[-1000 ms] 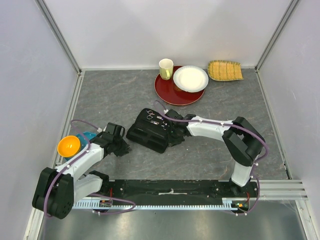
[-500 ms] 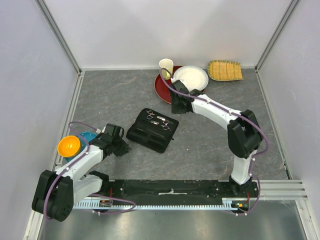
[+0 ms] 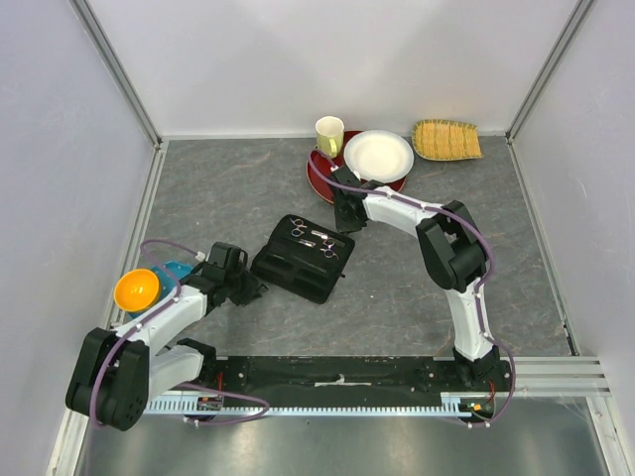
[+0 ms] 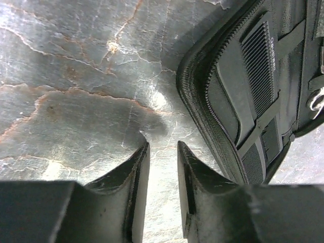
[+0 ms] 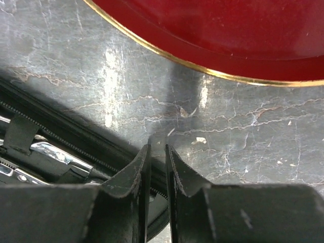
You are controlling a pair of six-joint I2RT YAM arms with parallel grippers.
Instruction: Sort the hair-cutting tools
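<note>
Robot lab enclosure: 3 white panel walls [image 3: 327, 59], aluminium frame posts [image 3: 117, 71], grey stone-look tabletop [image 3: 228, 188].

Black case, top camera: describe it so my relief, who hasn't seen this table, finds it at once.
Start at the grey stone-patterned table, then find the round red tray at its far side. Nearer than that tray, mid-table, lies the black rectangular zip case, open and set at a slant. It is the only flat black box, with small silver scissors strapped inside.

Left gripper [image 4: 162, 147] low, arm folded near its base, jaws slightly parted, empty. Right gripper [image 5: 157, 147] reached forward, jaws barely parted, empty.
</note>
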